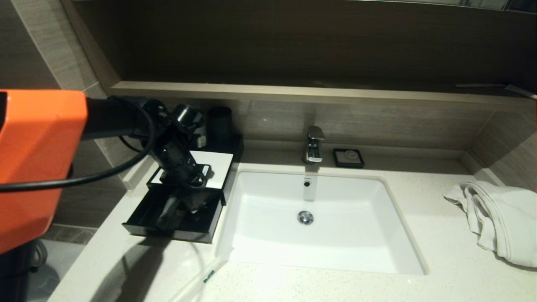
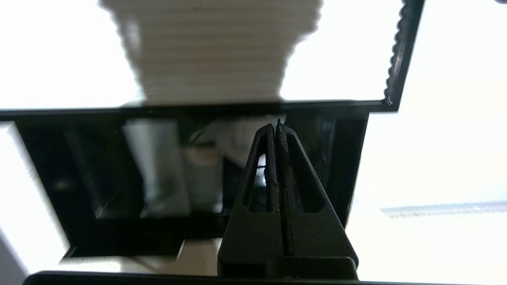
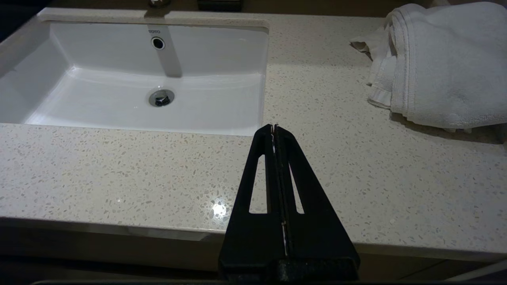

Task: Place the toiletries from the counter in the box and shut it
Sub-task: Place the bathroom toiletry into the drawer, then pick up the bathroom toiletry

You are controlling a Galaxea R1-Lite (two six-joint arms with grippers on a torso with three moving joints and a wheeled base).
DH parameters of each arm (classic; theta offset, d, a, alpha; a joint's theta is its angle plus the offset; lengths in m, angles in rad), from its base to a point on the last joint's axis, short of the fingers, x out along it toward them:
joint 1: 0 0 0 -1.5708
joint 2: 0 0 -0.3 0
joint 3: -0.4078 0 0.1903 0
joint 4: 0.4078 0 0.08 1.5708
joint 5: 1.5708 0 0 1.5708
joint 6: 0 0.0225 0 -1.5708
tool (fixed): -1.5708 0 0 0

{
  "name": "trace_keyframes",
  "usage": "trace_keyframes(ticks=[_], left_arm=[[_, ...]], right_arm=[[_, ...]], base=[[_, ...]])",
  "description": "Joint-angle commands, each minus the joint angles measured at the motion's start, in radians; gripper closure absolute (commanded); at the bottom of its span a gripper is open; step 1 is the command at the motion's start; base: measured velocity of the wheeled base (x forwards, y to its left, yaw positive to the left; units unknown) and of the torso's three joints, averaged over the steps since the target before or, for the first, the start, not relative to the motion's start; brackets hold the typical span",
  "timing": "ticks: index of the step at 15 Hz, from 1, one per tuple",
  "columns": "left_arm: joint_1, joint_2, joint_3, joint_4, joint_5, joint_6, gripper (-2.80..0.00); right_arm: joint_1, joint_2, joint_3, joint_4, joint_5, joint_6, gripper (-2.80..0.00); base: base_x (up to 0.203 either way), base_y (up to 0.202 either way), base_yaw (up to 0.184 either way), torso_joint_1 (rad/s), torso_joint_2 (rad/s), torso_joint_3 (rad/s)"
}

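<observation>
Left tool (image 1: 189, 200) down in the open drawer of the box (image 1: 218, 167), fingers pressed together, gripping nothing visible. Sachets (image 2: 166, 170) inside already; one more sachet (image 1: 205, 279) on the tabletop (image 1: 335, 285) near the front edge. Probably light, limp, slippery: best pinched mid-length. Right tool (image 3: 276, 128) parked, closed, empty.

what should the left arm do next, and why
Probably lift the left gripper out of the open drawer of the box and move toward the sachet lying on the counter near its front edge. Its jaws are shut with nothing visible between them, and that sachet is not yet boxed. The right gripper is parked over the counter.
</observation>
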Motion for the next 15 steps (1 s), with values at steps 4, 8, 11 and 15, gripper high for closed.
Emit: trace_keyframes(ticks=[4,8,11,15], left_arm=[[0.000,-0.180,0.062,0.022,0.002,0.003,0.00],[-0.001,-0.349,0.209,0.022,0.002,0.061,0.00],[0.000,-0.487,0.435,0.013,0.002,0.175,0.00],[0.004,-0.642,0.688,-0.014,0.000,0.353,0.00]], right_arm=[[0.000,0.000,0.000,0.000,0.002,0.000,0.00],[0.000,0.000,0.000,0.000,0.001,0.000,0.00],[-0.001,0.000,0.000,0.000,0.001,0.000,0.00],[0.000,0.000,0.000,0.000,0.001,0.000,0.00]], base=[[0.000,0.000,0.000,0.000,0.00,0.000],[0.000,0.000,0.000,0.000,0.00,0.000],[0.000,0.000,0.000,0.000,0.00,0.000],[0.000,0.000,0.000,0.000,0.00,0.000]])
